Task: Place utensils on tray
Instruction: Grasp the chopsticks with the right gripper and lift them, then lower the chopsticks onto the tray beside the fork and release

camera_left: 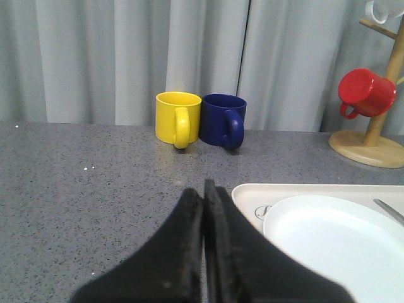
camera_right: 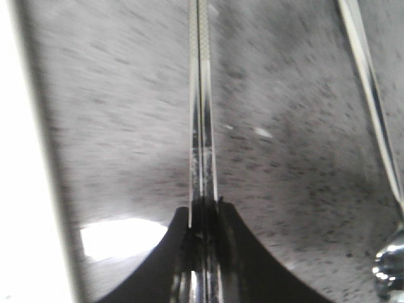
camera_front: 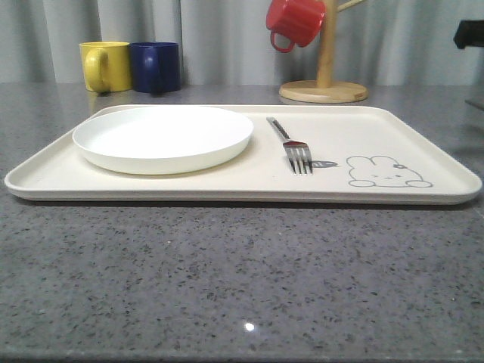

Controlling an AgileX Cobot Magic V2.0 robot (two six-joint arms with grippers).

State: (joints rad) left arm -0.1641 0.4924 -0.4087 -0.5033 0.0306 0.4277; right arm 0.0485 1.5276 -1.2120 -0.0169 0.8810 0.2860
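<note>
The cream tray (camera_front: 423, 132) lies across the grey table. It holds the white plate (camera_front: 162, 136) on its left half and the fork (camera_front: 291, 144) to the right of the plate, beside the bunny drawing. My right gripper (camera_right: 203, 208) is shut on the pair of slim metal chopsticks (camera_right: 202, 95), which stick out forward over the counter. The spoon (camera_right: 372, 107) lies on the counter beside them. A pale strip of the tray (camera_right: 19, 189) runs along the other side. My left gripper (camera_left: 203, 189) is shut with nothing in it, well above the counter next to the tray corner (camera_left: 246, 192) and plate (camera_left: 334, 240).
A yellow mug (camera_front: 104, 66) and a blue mug (camera_front: 155, 66) stand behind the tray at the back left. At the back right a red mug (camera_front: 295, 21) hangs on a wooden stand (camera_front: 324, 91). Curtains close off the back.
</note>
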